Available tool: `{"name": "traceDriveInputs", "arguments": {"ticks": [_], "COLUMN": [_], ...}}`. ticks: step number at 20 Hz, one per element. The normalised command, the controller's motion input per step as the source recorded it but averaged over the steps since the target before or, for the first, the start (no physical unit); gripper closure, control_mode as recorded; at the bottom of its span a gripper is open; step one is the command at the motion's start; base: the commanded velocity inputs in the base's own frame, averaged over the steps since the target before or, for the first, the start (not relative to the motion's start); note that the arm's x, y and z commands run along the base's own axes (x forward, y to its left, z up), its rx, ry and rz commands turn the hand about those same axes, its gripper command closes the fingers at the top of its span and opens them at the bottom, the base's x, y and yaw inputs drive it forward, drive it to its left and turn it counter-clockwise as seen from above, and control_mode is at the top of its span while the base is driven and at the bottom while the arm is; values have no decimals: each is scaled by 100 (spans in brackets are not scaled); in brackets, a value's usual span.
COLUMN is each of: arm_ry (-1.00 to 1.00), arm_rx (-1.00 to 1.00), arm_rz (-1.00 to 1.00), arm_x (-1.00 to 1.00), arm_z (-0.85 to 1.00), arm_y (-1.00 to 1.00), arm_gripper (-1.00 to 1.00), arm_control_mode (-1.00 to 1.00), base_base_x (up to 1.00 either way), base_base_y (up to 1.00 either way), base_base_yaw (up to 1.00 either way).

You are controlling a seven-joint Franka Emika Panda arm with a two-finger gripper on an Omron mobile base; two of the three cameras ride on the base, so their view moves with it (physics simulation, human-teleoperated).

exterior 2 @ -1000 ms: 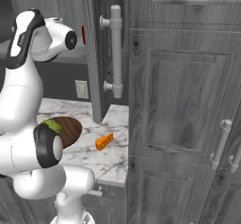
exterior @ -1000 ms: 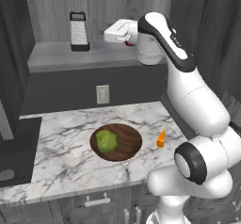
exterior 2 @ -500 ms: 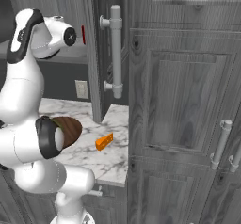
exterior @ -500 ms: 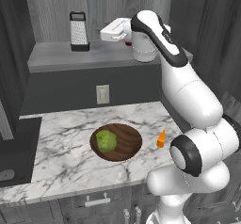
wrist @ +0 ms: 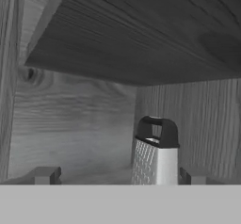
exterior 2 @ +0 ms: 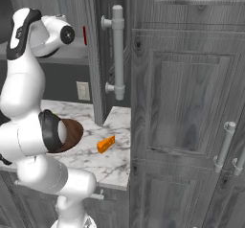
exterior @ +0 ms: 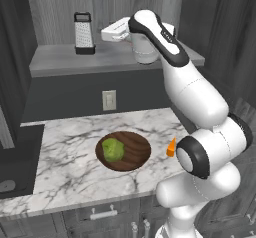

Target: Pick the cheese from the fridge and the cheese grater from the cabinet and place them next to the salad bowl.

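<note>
we see the cheese grater (exterior: 84, 33) standing upright on the pale shelf board of the cabinet (exterior: 65, 62), toward the left part of that shelf, its black handle on top and its black base on the board. our arm reaches up into the cabinet, and the gripper (exterior: 106, 34) is level with the grater and just to its right, not touching it. in the hand view the grater (wrist: 156, 151) rises ahead, right of centre, between the two fingertips (wrist: 45, 175), which stand wide apart with nothing between them but air; the grater sits nearer the right-hand tip. the wood-grain back wall and ceiling of the cabinet (wrist: 141, 35) surround it.

below, on the marble counter (exterior: 65, 154), the salad bowl (exterior: 131, 154) rests with its green lettuce lump (exterior: 113, 149) left of its middle. the cheese (exterior: 171, 147) lies on the counter just to the right of the bowl, apart from it, partly hidden by our arm in the left base view. in the right base view the orange wedge (exterior 2: 105, 143) lies near the counter's right edge, close to the tall grey doors, with the brown bowl (exterior 2: 72, 132) peeking out behind the arm. a red bottle (exterior 2: 84, 35) shows beside the open cabinet door up on the shelf.
</note>
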Motion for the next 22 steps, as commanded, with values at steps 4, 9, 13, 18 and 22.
{"name": "traceDriveInputs", "arguments": {"ticks": [4, 9, 13, 18, 22], "arm_ry": [0, 0, 1, 4, 7], "arm_rx": [0, 0, 0, 0, 0], "arm_rz": [-8, -9, -5, 0, 3], "arm_x": [26, 27, 11, 0, 0], "arm_z": [0, -2, -6, -1, 0], "arm_y": [0, 0, 8, 17, 13], "arm_gripper": [-100, -100, -100, -100, -100], "arm_control_mode": [-100, -100, -100, -100, -100], "base_base_x": [0, 0, 0, 0, 0], "base_base_y": [0, 0, 0, 0, 0], "base_base_yaw": [0, 0, 0, 0, 0]}}
